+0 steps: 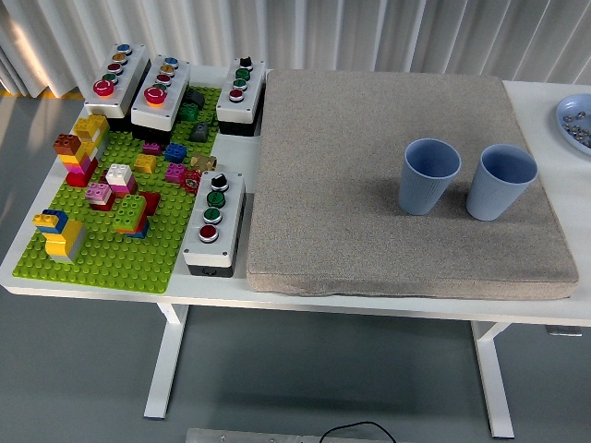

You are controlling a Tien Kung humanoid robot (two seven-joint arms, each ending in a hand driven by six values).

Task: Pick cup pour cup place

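Two blue ribbed cups stand upright side by side on the grey felt mat (pixel 369 157) at the right of the table. The left cup (pixel 429 175) and the right cup (pixel 500 181) are a few centimetres apart, both with their mouths up. I cannot make out anything inside either cup from here. Neither of my hands shows anywhere in the head view.
A blue plate (pixel 574 118) with small metal bits sits at the far right edge. On the left lies a green brick baseplate (pixel 111 249) with several coloured bricks. Button boxes stand at the back (pixel 117 70) (pixel 161 89) (pixel 241 88) and beside the mat (pixel 213 221).
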